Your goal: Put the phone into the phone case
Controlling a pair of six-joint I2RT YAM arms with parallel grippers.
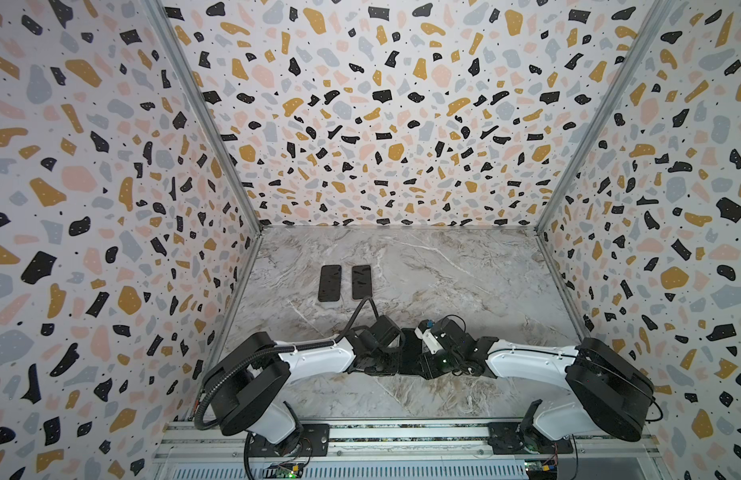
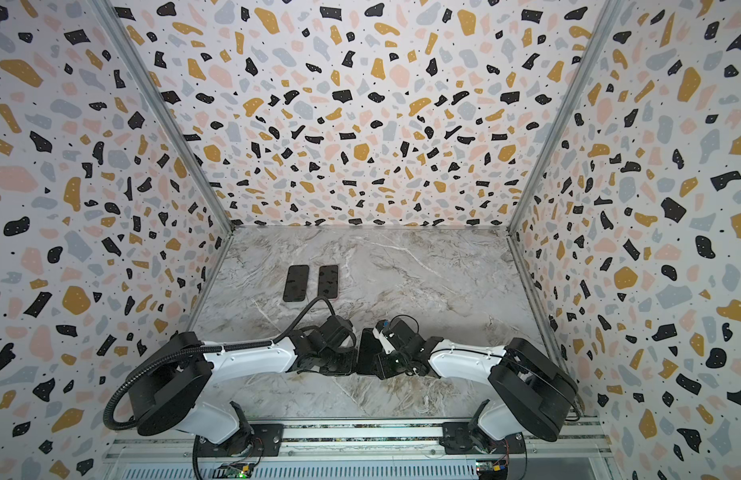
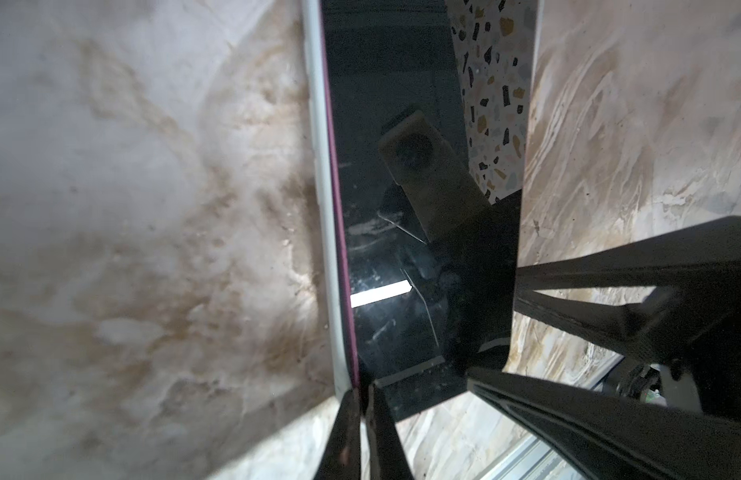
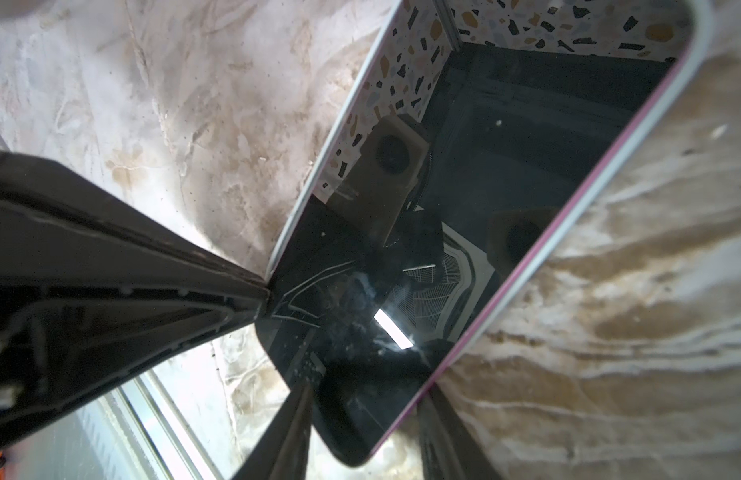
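Seating: left gripper (image 3: 362,390) pinches phone case (image 3: 319,166) rim; right gripper (image 4: 369,388) straddles phone (image 4: 527,145) (grip I cannot tell). Next, press evenly.

You have walls (image 1: 381,104) on three sides, printed in terrazzo: black, mustard, pink and grey chips on white. They are joined by metal corner posts (image 1: 203,112). Your surface (image 1: 443,270) is grey-veined marble with brownish streaks, evenly lit.
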